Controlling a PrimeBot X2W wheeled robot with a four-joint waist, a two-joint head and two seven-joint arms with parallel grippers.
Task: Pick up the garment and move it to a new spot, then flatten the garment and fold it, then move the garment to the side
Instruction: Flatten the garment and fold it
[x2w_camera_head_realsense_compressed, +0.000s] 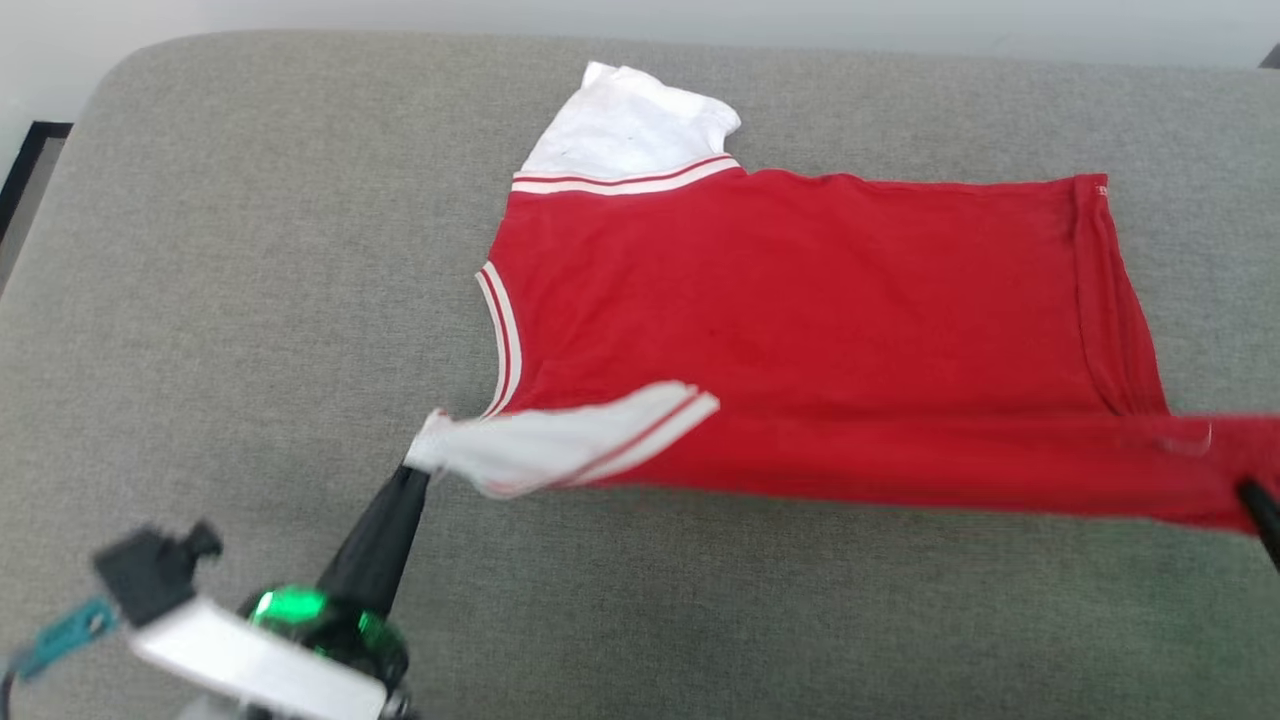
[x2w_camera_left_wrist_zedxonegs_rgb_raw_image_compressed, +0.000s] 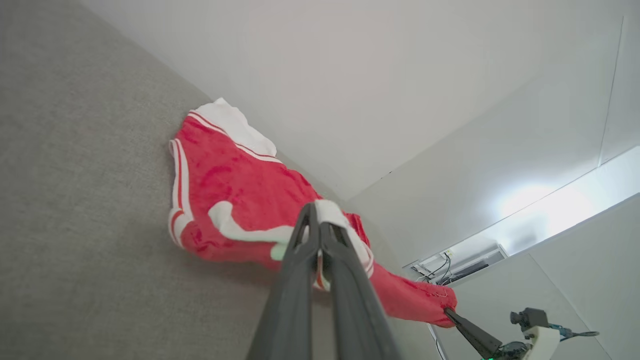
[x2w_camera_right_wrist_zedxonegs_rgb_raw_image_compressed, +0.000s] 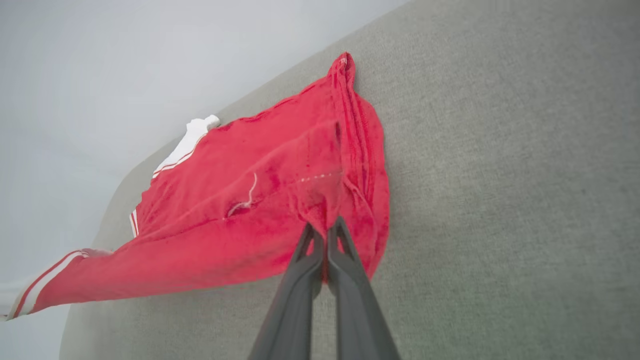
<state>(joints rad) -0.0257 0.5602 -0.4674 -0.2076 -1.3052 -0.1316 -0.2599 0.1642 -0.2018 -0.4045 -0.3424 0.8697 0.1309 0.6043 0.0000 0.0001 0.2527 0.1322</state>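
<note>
The garment (x2w_camera_head_realsense_compressed: 800, 300), a red jersey with white panels and striped trim, lies spread sideways on a grey cushion (x2w_camera_head_realsense_compressed: 250, 250). Its near edge is lifted off the cushion and stretched between my two grippers. My left gripper (x2w_camera_head_realsense_compressed: 418, 470) is shut on the white shoulder corner at the lower left. In the left wrist view that gripper (x2w_camera_left_wrist_zedxonegs_rgb_raw_image_compressed: 318, 212) pinches white cloth of the garment (x2w_camera_left_wrist_zedxonegs_rgb_raw_image_compressed: 235, 180). My right gripper (x2w_camera_head_realsense_compressed: 1250, 492) shows at the right edge, at the red hem corner. In the right wrist view it (x2w_camera_right_wrist_zedxonegs_rgb_raw_image_compressed: 325, 230) is shut on the hem of the garment (x2w_camera_right_wrist_zedxonegs_rgb_raw_image_compressed: 260, 200).
The grey cushion stretches wide to the left and toward me. A pale wall (x2w_camera_head_realsense_compressed: 640, 20) runs behind its far edge. A dark frame edge (x2w_camera_head_realsense_compressed: 25, 165) shows past the cushion's left side.
</note>
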